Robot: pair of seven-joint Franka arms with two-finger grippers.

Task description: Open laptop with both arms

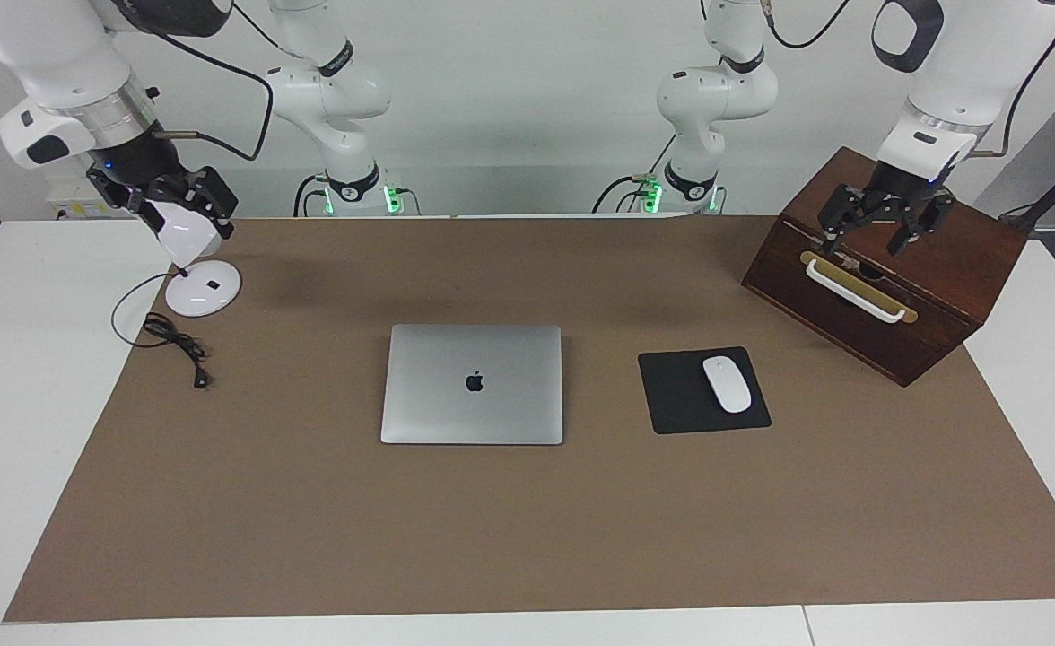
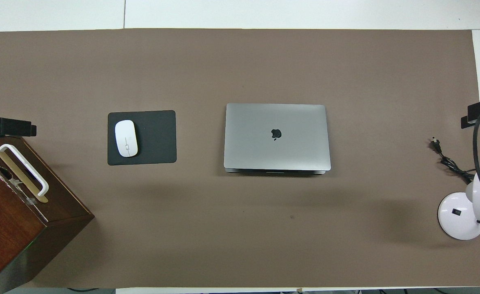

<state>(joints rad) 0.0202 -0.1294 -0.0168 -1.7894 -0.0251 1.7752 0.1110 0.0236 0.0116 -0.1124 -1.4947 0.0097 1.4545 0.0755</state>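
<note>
Two idle grippers, left gripper [image 1: 886,235] over the wooden box [image 1: 940,296] with fingers spread, right gripper [image 1: 178,211] over the lamp [image 1: 203,289] with fingers spread, leave us judging the closed laptop [image 1: 472,384] stiff, slick and thin, best lifted at its lid's front lip while its base is pinned to the tabletop [image 1: 492,538].

**A robot lab set up as an office desk**

Two white robot arms [image 1: 339,99] stood bolted at the top of the facing view against a bare white wall. Below them, a brown mat [image 1: 527,538] covered white tables [image 1: 34,359] and carried desk props: laptop [image 1: 472,384], mouse pad [image 1: 671,395], mouse [image 1: 727,384], lamp [image 1: 203,287], wooden box [image 1: 940,296].
</note>
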